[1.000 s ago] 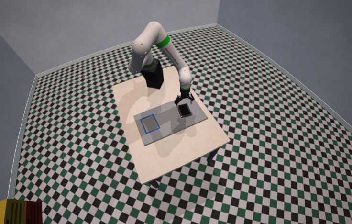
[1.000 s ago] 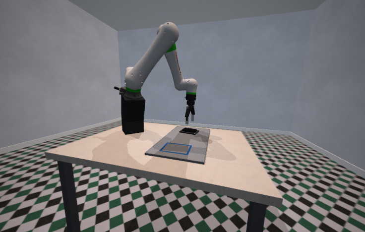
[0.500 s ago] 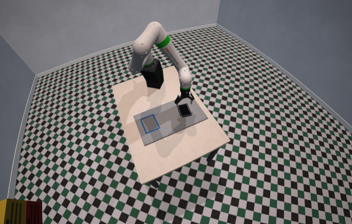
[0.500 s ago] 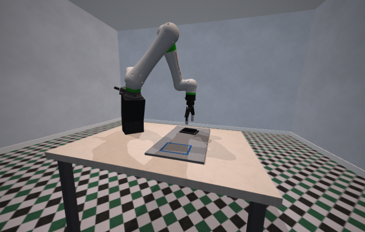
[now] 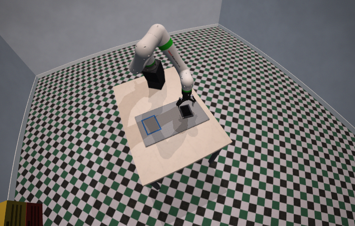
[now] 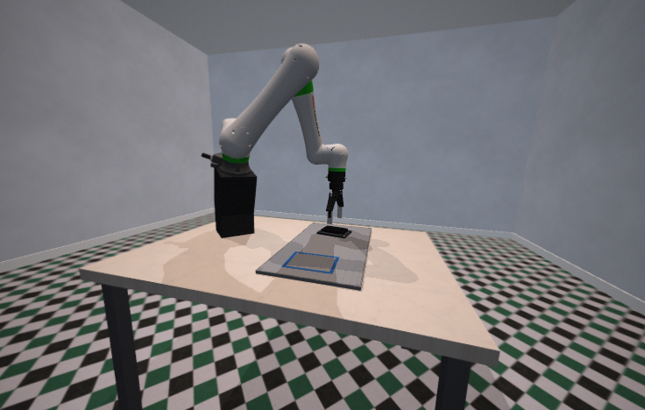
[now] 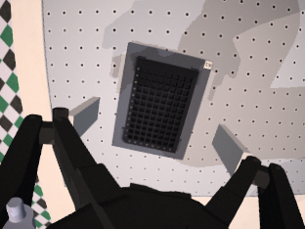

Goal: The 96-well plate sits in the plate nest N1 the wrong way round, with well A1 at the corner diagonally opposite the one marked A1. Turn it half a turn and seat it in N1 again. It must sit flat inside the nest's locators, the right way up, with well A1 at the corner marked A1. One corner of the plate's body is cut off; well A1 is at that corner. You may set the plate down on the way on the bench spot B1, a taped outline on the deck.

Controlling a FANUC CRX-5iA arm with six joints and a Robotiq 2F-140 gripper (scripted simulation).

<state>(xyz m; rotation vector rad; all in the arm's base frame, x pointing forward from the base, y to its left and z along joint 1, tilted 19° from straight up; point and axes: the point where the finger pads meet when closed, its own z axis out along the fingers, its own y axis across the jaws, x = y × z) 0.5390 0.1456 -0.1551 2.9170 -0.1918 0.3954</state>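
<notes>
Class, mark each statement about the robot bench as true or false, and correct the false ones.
1. The tool is open, with nothing between its fingers. True.
2. The 96-well plate lies on the blue taped outline. False: it sits in the nest; the blue outline B1 has nothing on it.
3. The tool hangs above the plate, pointing down. True.
4. The arm's black pedestal stands on the floor. False: it stands on the table.
5. The grey deck carries both the nest and the outline. True.
</notes>
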